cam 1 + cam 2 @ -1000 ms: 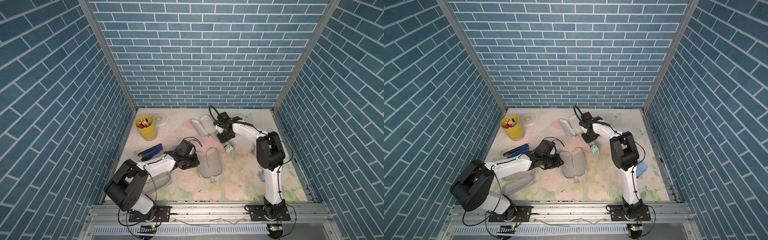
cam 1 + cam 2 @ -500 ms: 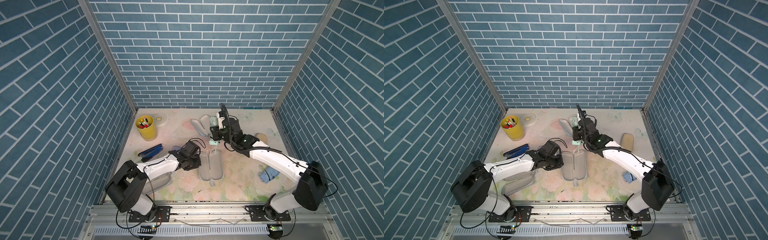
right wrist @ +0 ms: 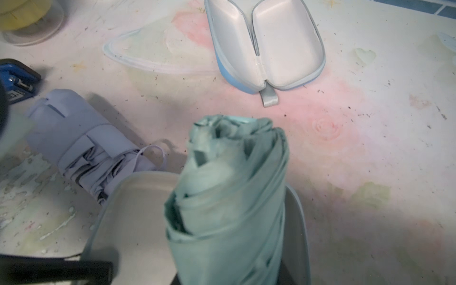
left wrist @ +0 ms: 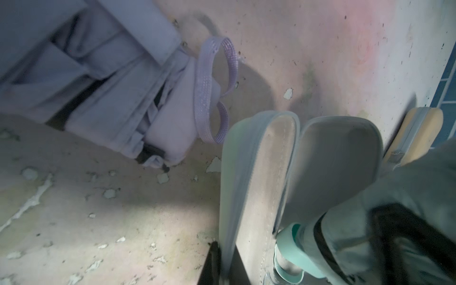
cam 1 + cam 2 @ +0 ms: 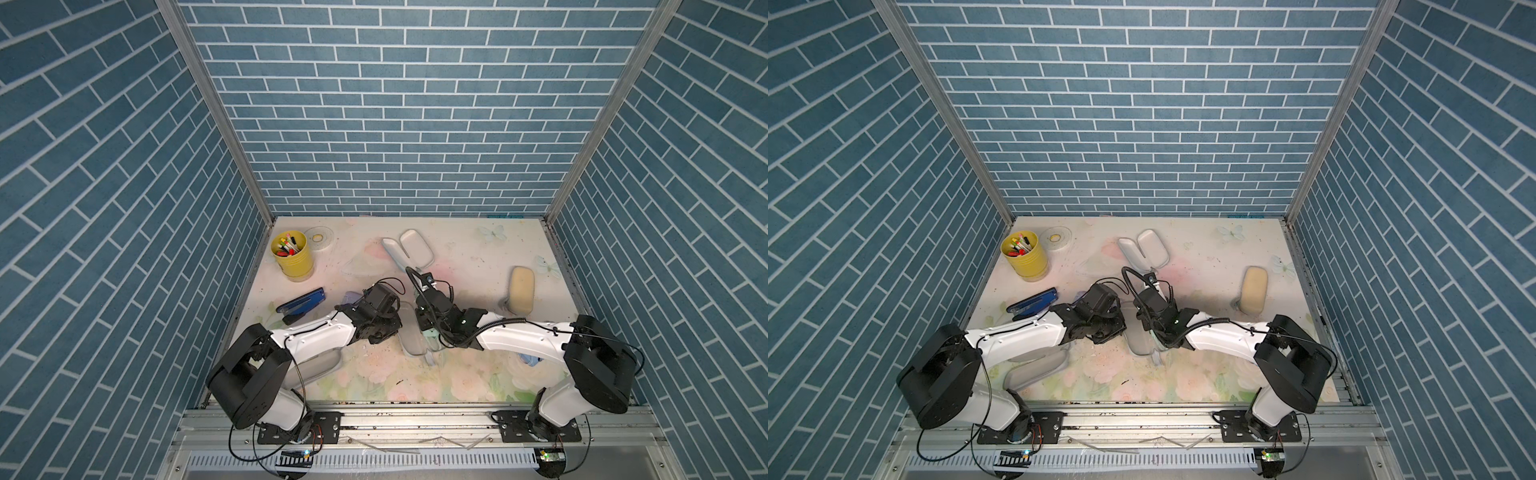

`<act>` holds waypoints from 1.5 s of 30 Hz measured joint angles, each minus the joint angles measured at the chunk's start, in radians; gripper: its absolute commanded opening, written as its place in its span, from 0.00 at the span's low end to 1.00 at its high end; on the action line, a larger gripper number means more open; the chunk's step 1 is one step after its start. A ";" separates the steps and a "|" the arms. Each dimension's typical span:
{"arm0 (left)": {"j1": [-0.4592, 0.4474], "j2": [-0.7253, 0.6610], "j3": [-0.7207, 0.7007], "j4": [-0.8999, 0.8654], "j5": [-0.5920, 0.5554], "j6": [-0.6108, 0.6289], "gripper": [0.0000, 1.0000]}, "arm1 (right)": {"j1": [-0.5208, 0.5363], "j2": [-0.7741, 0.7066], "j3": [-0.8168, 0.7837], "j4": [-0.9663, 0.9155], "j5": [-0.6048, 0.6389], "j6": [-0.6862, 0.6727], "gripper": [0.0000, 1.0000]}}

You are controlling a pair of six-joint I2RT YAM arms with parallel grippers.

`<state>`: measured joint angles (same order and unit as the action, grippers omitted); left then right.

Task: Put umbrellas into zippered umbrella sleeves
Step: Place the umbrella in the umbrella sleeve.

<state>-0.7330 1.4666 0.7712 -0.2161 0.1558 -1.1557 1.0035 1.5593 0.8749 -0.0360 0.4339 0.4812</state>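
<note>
Mint-green rolled fabric umbrella (image 3: 229, 197): grasped by my right gripper (image 5: 432, 334), just swung over the mint clamshell zip sleeve (image 4: 256, 172).
Left gripper (image 4: 225, 269): newly clenched on its rim; lowering next.

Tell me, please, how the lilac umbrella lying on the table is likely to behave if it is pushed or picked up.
The lilac umbrella is a stubby fabric roll lying on its side, so a sideways push would probably roll it. Its loose folds suggest it squashes a little under grip. Its loop looks floppy and may drag or snag.
</note>
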 measured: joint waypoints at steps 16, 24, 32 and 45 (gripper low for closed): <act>-0.023 -0.046 -0.001 0.008 -0.069 -0.019 0.10 | -0.051 0.048 0.051 -0.177 -0.093 0.079 0.33; -0.029 -0.027 0.027 0.001 -0.060 0.027 0.11 | -0.095 0.077 0.118 -0.299 -0.247 0.118 0.72; -0.029 -0.024 0.027 -0.005 -0.057 0.036 0.11 | -0.131 0.056 0.204 -0.419 -0.291 0.109 0.57; -0.051 -0.015 0.036 -0.003 -0.077 0.052 0.11 | -0.170 0.052 0.120 -0.367 -0.422 0.257 0.23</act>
<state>-0.7837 1.4513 0.8070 -0.2195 0.0784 -1.1034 0.8337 1.6115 0.9951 -0.4026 0.0124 0.7387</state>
